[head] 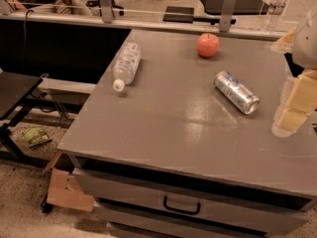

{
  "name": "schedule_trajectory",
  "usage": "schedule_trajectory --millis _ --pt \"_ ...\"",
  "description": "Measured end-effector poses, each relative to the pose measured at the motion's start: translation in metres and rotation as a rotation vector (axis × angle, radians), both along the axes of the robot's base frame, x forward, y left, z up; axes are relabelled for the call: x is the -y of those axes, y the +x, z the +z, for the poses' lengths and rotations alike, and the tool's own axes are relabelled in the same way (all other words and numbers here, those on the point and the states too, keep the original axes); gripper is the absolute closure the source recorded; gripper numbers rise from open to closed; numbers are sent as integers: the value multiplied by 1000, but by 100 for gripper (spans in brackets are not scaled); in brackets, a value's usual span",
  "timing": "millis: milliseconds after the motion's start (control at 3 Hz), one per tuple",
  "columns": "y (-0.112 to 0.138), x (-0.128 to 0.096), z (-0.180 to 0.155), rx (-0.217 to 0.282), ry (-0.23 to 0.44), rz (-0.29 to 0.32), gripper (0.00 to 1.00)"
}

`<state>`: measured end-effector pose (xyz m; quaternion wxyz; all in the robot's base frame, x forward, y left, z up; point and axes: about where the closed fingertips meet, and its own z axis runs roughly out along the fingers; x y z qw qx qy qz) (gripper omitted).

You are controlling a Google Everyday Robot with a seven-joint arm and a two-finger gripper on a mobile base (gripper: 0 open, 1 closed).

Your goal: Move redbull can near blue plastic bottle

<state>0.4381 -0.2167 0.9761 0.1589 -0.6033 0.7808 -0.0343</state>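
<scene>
The redbull can point(236, 91) lies on its side on the right half of the grey table top point(163, 123), its shiny top pointing toward the front right. The blue plastic bottle point(126, 64) lies on its side near the table's left edge, white cap toward the front. My gripper point(293, 110) hangs at the right edge of the view, to the right of the can and apart from it, holding nothing.
A red apple point(207, 45) sits at the back of the table, behind the can. Another clear bottle point(275, 9) stands beyond the table at the back right. A drawer handle point(181, 205) shows below the front edge. A cardboard box point(67, 185) lies on the floor at left.
</scene>
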Motion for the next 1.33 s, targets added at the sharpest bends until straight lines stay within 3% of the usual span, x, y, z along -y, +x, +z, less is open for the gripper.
schedule_trajectory --millis 333,667,1000,1333 --pt "0 0 0 0 0 0 0" --pt "9 4 1 66 51 -40 0" --pt "27 19 -10 194 202 -113 0" --pt "38 29 -17 262 304 -168 0"
